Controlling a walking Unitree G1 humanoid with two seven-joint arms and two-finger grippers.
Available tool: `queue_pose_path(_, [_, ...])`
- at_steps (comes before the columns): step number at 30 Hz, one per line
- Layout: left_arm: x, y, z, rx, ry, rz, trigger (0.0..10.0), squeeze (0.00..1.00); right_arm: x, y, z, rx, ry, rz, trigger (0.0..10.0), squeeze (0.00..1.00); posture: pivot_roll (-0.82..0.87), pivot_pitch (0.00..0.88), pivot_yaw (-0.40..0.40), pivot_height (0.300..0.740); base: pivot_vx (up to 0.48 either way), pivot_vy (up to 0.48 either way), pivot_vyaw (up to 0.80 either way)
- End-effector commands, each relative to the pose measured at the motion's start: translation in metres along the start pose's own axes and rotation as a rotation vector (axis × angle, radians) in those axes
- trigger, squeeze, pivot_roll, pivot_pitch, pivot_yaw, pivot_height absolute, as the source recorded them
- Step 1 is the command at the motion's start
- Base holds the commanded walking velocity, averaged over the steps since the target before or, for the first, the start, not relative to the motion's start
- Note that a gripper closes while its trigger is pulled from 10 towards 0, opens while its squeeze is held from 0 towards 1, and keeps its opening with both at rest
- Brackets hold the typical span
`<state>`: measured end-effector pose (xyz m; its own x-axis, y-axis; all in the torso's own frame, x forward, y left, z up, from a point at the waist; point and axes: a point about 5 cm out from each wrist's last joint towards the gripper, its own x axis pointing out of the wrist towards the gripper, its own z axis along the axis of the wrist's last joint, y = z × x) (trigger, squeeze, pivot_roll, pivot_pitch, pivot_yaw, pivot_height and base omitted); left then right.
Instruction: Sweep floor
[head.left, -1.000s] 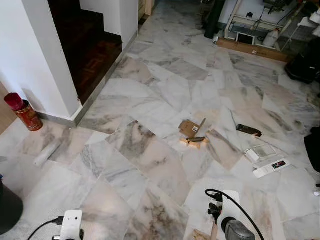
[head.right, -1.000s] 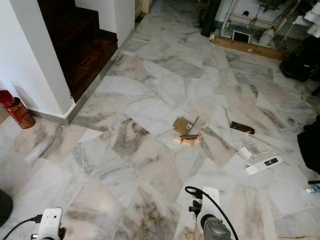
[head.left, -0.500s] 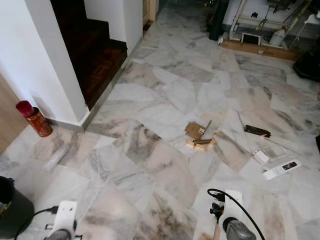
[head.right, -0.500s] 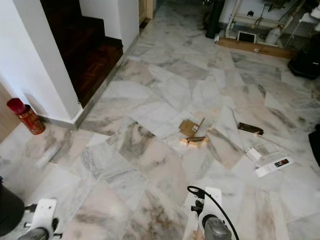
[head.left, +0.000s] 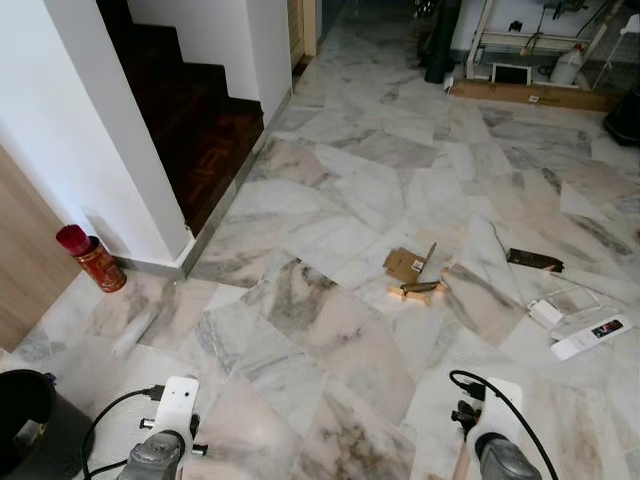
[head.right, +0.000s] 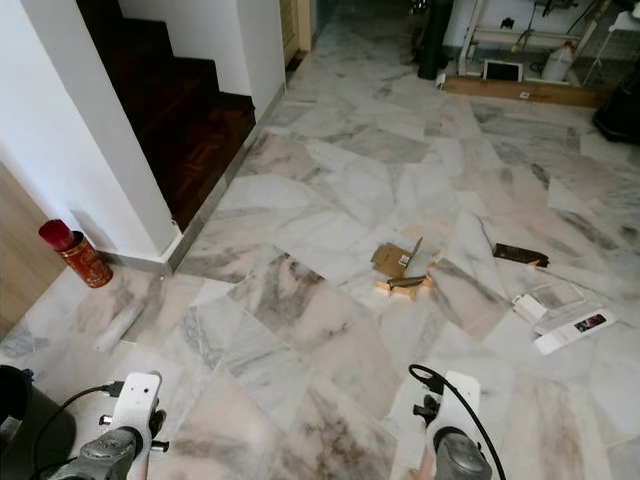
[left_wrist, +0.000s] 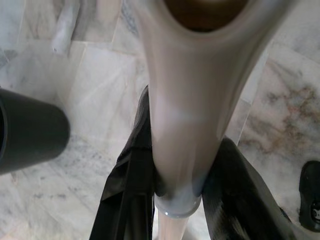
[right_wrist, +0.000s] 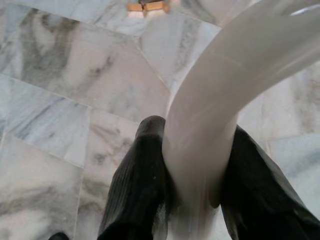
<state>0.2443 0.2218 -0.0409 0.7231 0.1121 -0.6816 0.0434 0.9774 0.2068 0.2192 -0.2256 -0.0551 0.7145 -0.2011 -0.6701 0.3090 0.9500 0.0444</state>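
Since the earlier frames the camera has swung left, bringing a wooden panel (head.left: 25, 260) and more of the black bin (head.left: 35, 425) into the head views. Both wrist views show what the head views lack: the left claw (left_wrist: 175, 200) clamped on a pale handle (left_wrist: 182, 115), the right claw (right_wrist: 192, 200) clamped on a curved white handle (right_wrist: 220, 100). Cardboard scraps (head.left: 412, 270) lie mid-floor with open marble floor (head.left: 300, 320) around them; a red can (head.left: 92, 260) stands against the white wall (head.left: 90, 130), and steps (head.left: 200, 110) edge the left side.
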Motion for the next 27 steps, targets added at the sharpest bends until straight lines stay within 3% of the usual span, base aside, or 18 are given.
queue_pose_path(1, [0.001, 0.008, 0.003, -0.005, 0.004, 0.029, 10.0, 0.0, -0.001, 0.003, -0.002, 0.037, -0.011, 0.0, 10.0, 0.0, -0.06, 0.034, 0.015, 0.74, 0.0, 0.0, 0.0])
queue_pose_path(3, [0.002, 0.006, 0.01, -0.043, -0.01, 0.037, 10.0, 0.0, 0.001, 0.002, 0.004, 0.018, -0.019, 0.014, 10.0, 0.0, -0.07, 0.033, -0.023, 0.74, 0.0, 0.0, 0.0])
queue_pose_path(7, [0.003, -0.006, 0.01, -0.093, -0.01, 0.029, 10.0, 0.0, 0.003, -0.005, 0.014, -0.013, -0.029, 0.005, 10.0, 0.0, -0.06, 0.005, -0.027, 0.74, 0.0, 0.0, 0.0])
queue_pose_path(11, [0.003, -0.015, 0.01, -0.101, -0.005, 0.012, 10.0, 0.0, 0.005, -0.01, 0.027, 0.025, -0.07, -0.02, 10.0, 0.0, -0.1, 0.0, -0.005, 0.74, 0.0, 0.0, 0.0])
queue_pose_path(14, [0.003, -0.014, 0.005, -0.099, 0.012, 0.018, 10.0, 0.0, 0.005, -0.01, 0.029, 0.056, -0.078, -0.022, 10.0, 0.0, -0.09, 0.0, -0.01, 0.74, 0.0, 0.0, 0.0])
queue_pose_path(18, [-0.001, -0.001, -0.007, -0.119, 0.02, 0.06, 10.0, 0.0, 0.002, 0.0, 0.01, 0.02, -0.028, 0.014, 10.0, 0.0, -0.04, 0.014, -0.023, 0.74, 0.0, 0.0, 0.0])
queue_pose_path(22, [-0.008, 0.014, -0.029, -0.122, 0.065, 0.112, 10.0, 0.0, -0.003, 0.003, -0.011, 0.055, 0.017, 0.002, 10.0, 0.0, -0.03, 0.031, -0.01, 0.74, 0.0, 0.0, 0.0])
queue_pose_path(27, [-0.008, 0.018, -0.029, -0.085, 0.062, 0.113, 10.0, 0.0, -0.008, 0.007, -0.027, 0.045, 0.05, 0.014, 10.0, 0.0, -0.05, 0.058, 0.016, 0.74, 0.0, 0.0, 0.0])
